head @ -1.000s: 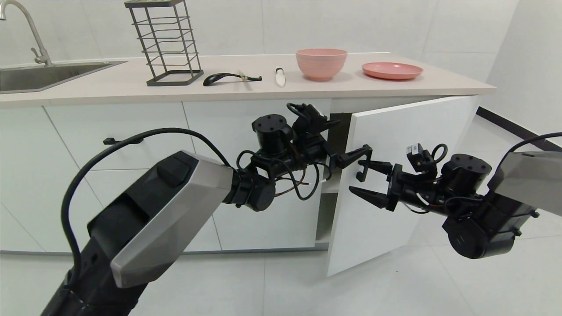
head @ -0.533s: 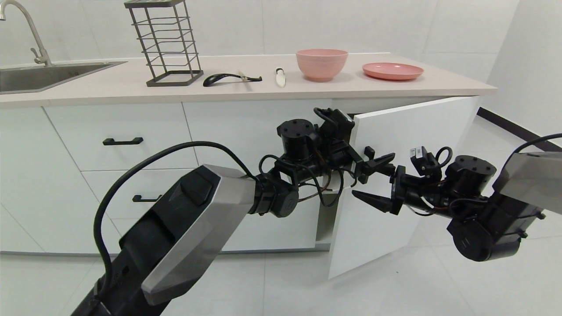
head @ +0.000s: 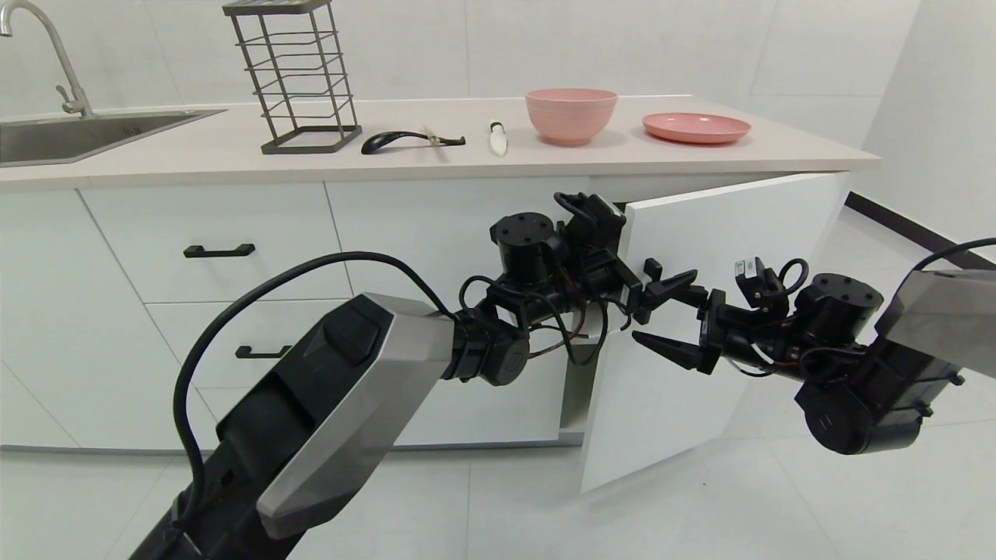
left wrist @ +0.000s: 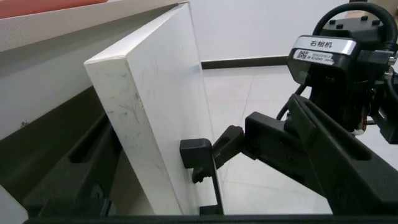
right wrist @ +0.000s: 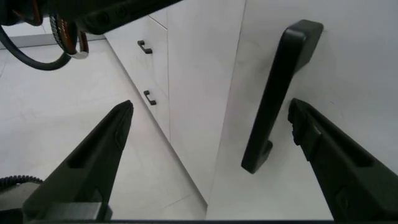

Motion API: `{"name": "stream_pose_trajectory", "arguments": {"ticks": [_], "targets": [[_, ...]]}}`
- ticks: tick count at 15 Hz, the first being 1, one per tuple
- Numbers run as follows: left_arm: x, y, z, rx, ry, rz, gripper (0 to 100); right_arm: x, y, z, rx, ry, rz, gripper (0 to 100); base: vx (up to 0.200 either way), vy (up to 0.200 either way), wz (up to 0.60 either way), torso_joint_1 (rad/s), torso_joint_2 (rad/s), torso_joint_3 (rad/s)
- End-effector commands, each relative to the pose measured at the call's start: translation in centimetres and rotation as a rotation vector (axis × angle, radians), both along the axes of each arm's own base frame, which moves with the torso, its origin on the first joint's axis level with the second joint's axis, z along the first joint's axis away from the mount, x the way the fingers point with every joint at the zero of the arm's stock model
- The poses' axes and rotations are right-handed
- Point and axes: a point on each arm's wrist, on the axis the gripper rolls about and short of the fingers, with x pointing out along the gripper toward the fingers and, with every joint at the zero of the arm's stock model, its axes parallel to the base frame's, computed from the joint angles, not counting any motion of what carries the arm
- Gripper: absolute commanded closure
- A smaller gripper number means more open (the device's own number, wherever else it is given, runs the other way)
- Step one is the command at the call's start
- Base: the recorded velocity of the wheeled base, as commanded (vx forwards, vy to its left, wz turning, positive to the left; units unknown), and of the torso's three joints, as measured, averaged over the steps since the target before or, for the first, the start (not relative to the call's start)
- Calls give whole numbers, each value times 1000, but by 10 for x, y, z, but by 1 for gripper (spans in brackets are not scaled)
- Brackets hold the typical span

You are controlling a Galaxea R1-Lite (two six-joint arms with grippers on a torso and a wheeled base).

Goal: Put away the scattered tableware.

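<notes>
Right end effector is spread wide, its two fingers set either side of the black bar handle on the cupboard door without gripping it. The door stands partly swung out below the surface. Left end effector sits just beside the door's free edge, close to the right one; it is spread wide too.

All the tableware lies up on the surface, well apart from both arms. The pink bowl stands upright with the pink plate near it toward the right end. A black spoon and a small white utensil lie flat between the bowl and the wire rack.

The bowl and plate look stiff, smooth and fairly light, so they are likely slippery. The bowl's rim offers the best pinch, one finger inside and one outside. The plate sits low, so its raised edge is probably the only hold. The spoon is thin and lies flat; mid-handle, where it arches off the surface, seems the easiest place to grip. The door itself is rigid and should swing from the handle.
</notes>
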Motion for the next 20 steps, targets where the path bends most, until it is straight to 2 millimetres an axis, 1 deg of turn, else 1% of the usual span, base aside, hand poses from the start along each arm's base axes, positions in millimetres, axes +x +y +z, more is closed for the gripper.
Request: {"name": "stream_pose_trajectory", "arguments": {"ticks": [1,3,4,6,8,9,10,12,13,14,15,16,17,18,19,20], "targets": [[-1,0,2,-2,-4,-7,0,2,-2,-4,0,13,-15,0,0,0,0,0,0,0],[-2,-1,2,1,1,-7,0,1,-7,-5,-2,16,-27,0,0,0,0,0,0,0],[-2,-1,2,3,6,-2,0,-3,-10,-4,-15,2,-36,0,0,0,0,0,0,0],[1,1,2,5,25,51,0,-15,-18,4,-30,-15,-55,0,0,0,0,0,0,0],[1,-1,2,28,71,122,0,-51,-34,30,-34,-17,-101,0,0,0,0,0,0,0],[0,-3,3,27,73,138,0,-65,-39,38,-35,-21,-118,0,0,0,0,0,0,0],[0,-3,3,28,74,145,0,-85,-43,47,-39,-23,-138,0,0,0,0,0,0,0],[-2,-4,3,30,67,141,0,-129,-44,64,-46,-39,-155,0,0,0,0,0,0,0],[-4,-6,3,30,64,138,0,-149,-43,76,-46,-80,-155,0,0,0,0,0,0,0],[-6,-9,3,31,65,132,0,-160,-43,82,-45,-103,-159,0,0,0,0,0,0,0],[-13,-15,4,32,67,120,0,-184,-41,90,-45,-136,-172,0,0,0,0,0,0,0],[-16,-18,3,33,67,112,0,-202,-40,92,-46,-148,-177,0,0,0,0,0,0,0],[-20,-22,3,32,69,111,0,-216,-40,93,-46,-160,-179,0,0,0,0,0,0,0],[-22,-24,3,31,70,115,0,-222,-42,98,-53,-206,-197,0,0,0,0,0,0,0],[-24,-25,4,30,69,112,0,-226,-47,103,-61,-243,-250,0,0,0,0,0,0,0],[-26,-27,3,31,70,107,0,-228,-49,104,-62,-254,-261,0,0,0,0,0,0,0]]}}
